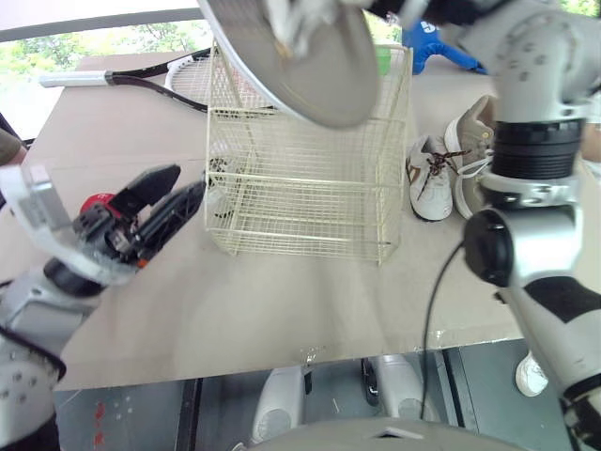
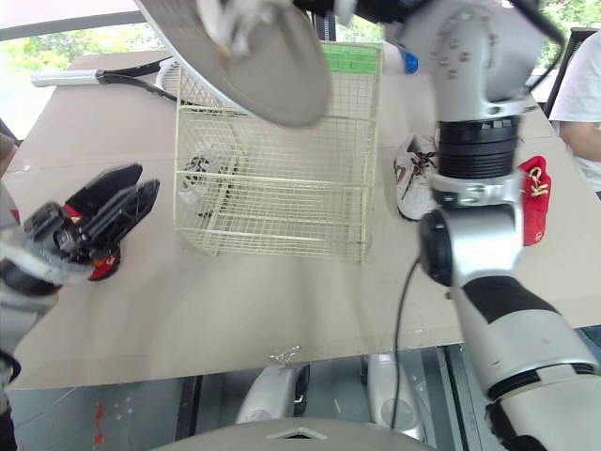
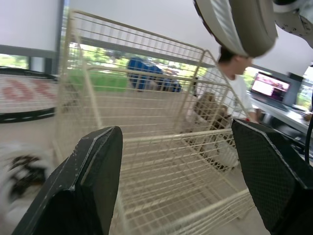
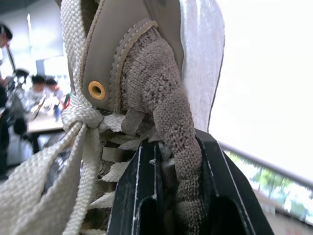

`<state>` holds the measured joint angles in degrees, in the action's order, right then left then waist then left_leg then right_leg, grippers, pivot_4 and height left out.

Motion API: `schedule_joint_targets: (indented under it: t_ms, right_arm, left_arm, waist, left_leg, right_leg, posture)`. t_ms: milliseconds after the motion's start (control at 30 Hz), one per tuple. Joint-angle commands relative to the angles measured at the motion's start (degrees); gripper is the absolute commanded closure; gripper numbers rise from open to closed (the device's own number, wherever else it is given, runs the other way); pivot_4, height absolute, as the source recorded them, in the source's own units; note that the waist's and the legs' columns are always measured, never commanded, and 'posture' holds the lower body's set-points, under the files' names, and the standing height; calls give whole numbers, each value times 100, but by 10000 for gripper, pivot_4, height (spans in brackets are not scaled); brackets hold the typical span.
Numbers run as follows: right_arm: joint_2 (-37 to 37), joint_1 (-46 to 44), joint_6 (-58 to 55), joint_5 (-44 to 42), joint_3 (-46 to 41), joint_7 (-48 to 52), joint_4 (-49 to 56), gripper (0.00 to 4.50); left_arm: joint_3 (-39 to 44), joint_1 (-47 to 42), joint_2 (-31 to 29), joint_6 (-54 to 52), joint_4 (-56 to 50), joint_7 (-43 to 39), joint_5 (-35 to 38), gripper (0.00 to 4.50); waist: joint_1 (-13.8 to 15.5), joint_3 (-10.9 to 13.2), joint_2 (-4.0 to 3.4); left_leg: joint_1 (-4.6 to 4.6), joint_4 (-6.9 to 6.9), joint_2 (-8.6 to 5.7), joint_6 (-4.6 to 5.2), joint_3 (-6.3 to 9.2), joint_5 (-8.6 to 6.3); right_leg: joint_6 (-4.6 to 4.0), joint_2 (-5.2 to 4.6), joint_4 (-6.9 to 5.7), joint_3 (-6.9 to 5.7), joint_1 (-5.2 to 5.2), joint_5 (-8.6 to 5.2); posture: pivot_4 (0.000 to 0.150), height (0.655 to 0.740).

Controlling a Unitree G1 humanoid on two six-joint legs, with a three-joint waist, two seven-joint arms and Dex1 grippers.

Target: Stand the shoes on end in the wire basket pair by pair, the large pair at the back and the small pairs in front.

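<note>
Step in hand: first shoe of the large pair is airborne and not yet in the basket.

Surface (image 1: 282,301): pale board, below both pincers.

Wire basket (image 1: 310,188): cream wire with an open top. It stands under the right pincer and just ahead of the left pincer's fingertips.

Large shoe (image 1: 300,66): hangs from the right pincer (image 4: 171,156), above the basket's rim, with its sole turned toward the head camera. The sole is flat grey with a pale edge band. The upper is beige knit with wide off-white laces and a brass eyelet.

Right pincer: clamped on the knit edge by the laces. The hold is on soft fabric only, so I judge the shoe may swing or sag.

Left pincer (image 1: 178,188): fingers apart and empty, aimed at the nearest basket wall.

Next move (judgement): tip the shoe onto its end, then lower it straight down into the part of the basket farthest from the left pincer. Let it lean on the rear wall before letting go. The sole must clear the rim wires on the way down.

White shoe with brown laces (image 1: 430,178): on the surface beside the basket, below the right pincer.

Small dark-and-white shoe (image 2: 197,174): at the basket wall nearest the left pincer. Cannot tell whether it is inside or outside the wire.

Red shoes (image 2: 535,197): on the surface, one below the left pincer, one far to the right.
</note>
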<state>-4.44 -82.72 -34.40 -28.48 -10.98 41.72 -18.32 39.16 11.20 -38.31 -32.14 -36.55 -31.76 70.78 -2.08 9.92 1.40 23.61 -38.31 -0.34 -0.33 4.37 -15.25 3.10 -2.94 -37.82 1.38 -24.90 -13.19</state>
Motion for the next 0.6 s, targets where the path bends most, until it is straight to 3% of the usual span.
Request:
schedule_joint_targets:
  t_ms: [33, 167, 333, 433, 600]
  right_arm:
    - [545, 102, 2414, 526, -46, -615, -393, 43892]
    - [1209, 678, 5176, 1420, 356, -1018, -1314, 43892]
    - [1389, 899, 7501, 2347, 607, -1882, -3012, 43892]
    - [1333, 747, 8210, 2775, 710, -2549, -3750, 43892]
    - [1329, 500, 8634, 2838, 752, -2834, -4312, 43892]
  left_arm:
    - [309, 372, 147, 212, -488, 96, 123, 6815]
    - [485, 684, 288, 375, -566, 105, 140, 6815]
    - [546, 929, 345, 518, -803, 152, 219, 6815]
    - [585, 1219, 389, 557, -943, 72, 222, 6815]
    - [586, 1513, 432, 684, -969, 1, 92, 6815]
  waist:
    - [38, -4, 6]
    - [20, -11, 15]
    - [-29, -14, 20]
    - [-46, -13, 19]
    - [-41, -3, 0]
  left_leg:
    - [1, 0, -7, -1, -4, 1]
    - [-8, 2, -26, -3, -10, 2]
    - [-11, 2, -26, -8, -11, 5]
    - [-49, 19, -20, -9, -10, 6]
    - [-192, 83, -16, 15, -55, -7]
  right_leg:
    - [0, 1, 8, -12, 7, 0]
    - [0, 3, 8, -14, 14, -1]
    - [-1, 5, 4, -9, 12, -1]
    - [-3, 6, 4, 5, 34, -2]
    - [-35, 12, 22, 24, 148, -22]
  posture:
    - [1500, 7400]
    - [1500, 7400]
    - [1500, 7400]
    - [1500, 7400]
    - [1500, 7400]
